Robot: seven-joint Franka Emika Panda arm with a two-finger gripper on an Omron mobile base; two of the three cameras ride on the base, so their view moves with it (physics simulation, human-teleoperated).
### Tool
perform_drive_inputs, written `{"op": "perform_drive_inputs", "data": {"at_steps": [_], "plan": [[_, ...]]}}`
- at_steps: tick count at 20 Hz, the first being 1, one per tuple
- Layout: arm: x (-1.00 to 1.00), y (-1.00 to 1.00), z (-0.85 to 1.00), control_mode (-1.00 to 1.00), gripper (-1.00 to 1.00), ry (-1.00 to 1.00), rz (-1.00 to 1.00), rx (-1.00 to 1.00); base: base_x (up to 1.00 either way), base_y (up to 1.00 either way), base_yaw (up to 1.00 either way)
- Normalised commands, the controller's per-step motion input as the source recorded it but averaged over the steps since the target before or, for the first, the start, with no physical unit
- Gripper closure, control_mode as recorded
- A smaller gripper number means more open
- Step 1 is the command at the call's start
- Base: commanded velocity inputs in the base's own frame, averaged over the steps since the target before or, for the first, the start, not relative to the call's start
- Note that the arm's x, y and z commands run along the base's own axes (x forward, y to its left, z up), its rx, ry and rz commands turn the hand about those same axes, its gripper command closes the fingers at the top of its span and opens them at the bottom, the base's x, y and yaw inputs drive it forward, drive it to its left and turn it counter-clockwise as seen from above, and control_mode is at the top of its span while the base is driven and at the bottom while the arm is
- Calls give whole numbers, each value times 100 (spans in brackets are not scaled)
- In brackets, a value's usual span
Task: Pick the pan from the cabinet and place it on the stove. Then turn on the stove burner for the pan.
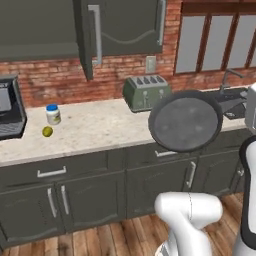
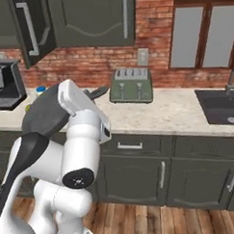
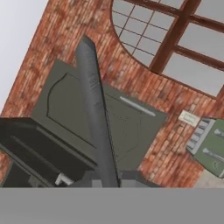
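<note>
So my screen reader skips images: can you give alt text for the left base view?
A dark round pan hangs tilted in the air before the counter. Behind it are a green toaster, a jar and an open cabinet.

pan [image 2: 44,115] half behind arm, sink [image 1: 235,102] edge-cut (pincer tips hidden by grey band)

The light is soft and even, not too bright and not dark, and nothing shines with glare. The pan [image 1: 185,121] looks a little lighter in its middle, and the counter [image 1: 95,127] has only faint shadows under the things on it. All the pictures are a bit fuzzy, and the hand view is tipped, with the window [image 3: 175,35] at 1 o'clock.
</note>
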Motion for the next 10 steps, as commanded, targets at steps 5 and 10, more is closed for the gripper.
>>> {"op": "perform_drive_inputs", "data": {"at_steps": [5,10], "plan": [[0,0,0,100,100,0,0,0,0,-55,-25],[0,0,0,100,100,0,0,0,0,2,-48]]}}
